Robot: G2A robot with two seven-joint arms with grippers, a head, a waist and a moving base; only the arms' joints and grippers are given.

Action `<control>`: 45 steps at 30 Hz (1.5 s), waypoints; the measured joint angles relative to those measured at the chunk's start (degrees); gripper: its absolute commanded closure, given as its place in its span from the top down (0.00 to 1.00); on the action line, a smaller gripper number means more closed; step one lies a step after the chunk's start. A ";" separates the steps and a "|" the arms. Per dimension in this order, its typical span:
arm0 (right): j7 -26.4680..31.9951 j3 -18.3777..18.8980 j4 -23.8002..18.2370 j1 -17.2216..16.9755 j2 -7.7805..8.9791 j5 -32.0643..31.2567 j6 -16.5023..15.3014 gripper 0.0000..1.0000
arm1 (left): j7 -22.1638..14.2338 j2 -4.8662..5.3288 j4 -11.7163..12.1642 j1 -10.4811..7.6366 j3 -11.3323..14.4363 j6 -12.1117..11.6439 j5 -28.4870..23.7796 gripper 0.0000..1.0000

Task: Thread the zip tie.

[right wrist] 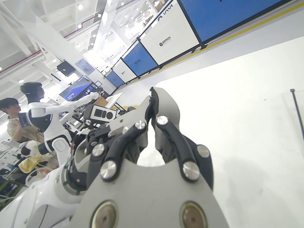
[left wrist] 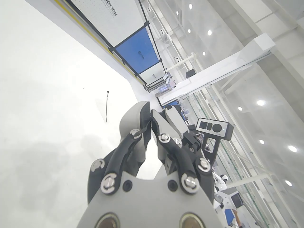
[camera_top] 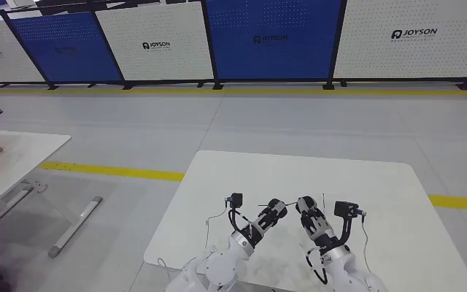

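At the near edge of the flat white table (camera_top: 365,182), the left gripper (left wrist: 150,115) is clamped on a thin black strip (left wrist: 142,131), the right gripper (right wrist: 152,94) beside it has its tips pressed together, and just beyond it a slim black plastic zip tie (left wrist: 106,106) lies flat.

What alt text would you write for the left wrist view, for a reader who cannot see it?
The left gripper, fingers shut together, is in the foreground over a white table. A thin black zip tie lies flat on the table beyond the fingertips, apart from the gripper. Blue and white partition panels stand behind the table.
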 measured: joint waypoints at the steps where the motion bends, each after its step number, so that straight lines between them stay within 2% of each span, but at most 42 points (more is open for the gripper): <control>1: -0.06 -0.07 0.10 0.02 -0.02 -0.07 0.01 0.00 | -0.05 0.00 -0.02 0.05 0.03 -0.06 0.09 0.00; 6: -0.17 -0.12 0.27 -0.03 -0.03 -0.24 -0.03 0.00 | -0.04 0.00 -0.10 0.19 0.09 -0.03 0.65 0.00; 7: -0.21 -0.10 0.26 -0.08 -0.03 -0.28 -0.07 0.00 | 0.03 0.00 -0.13 0.22 0.09 0.08 0.77 0.22; 8: -0.25 -0.09 0.25 -0.12 -0.03 -0.32 -0.11 0.00 | 0.10 -0.01 -0.16 0.25 0.08 0.19 0.87 0.38; 10: -0.33 -0.06 0.23 -0.21 -0.02 -0.46 -0.17 0.00 | 0.25 -0.02 -0.28 0.34 0.08 0.44 0.99 0.45; 13: -0.46 0.03 0.23 -0.36 -0.01 -0.69 0.00 0.00 | 0.43 -0.04 -0.39 0.47 0.09 0.56 1.11 0.47; 25: -0.99 0.77 0.10 -0.61 -0.01 -1.02 1.42 0.00 | 1.39 -0.07 -0.67 0.97 -0.29 -0.04 1.19 0.36; 31: -1.33 0.89 0.12 -0.72 -0.03 -1.16 1.41 0.00 | 1.61 -0.11 -0.62 1.06 -0.51 -0.33 0.81 0.18; 35: -1.26 0.87 0.03 -0.88 -0.03 -1.25 1.14 0.00 | 1.65 -0.14 -0.52 1.03 -0.56 -0.41 0.72 0.00; 44: -1.30 0.91 0.18 -0.97 -0.04 -1.35 0.71 0.00 | 1.55 -0.21 -0.25 0.92 -0.64 -0.67 0.55 0.00; 45: -1.22 0.91 0.21 -0.97 -0.03 -1.36 0.65 0.31 | 1.53 -0.22 -0.23 0.91 -0.64 -0.71 0.56 0.00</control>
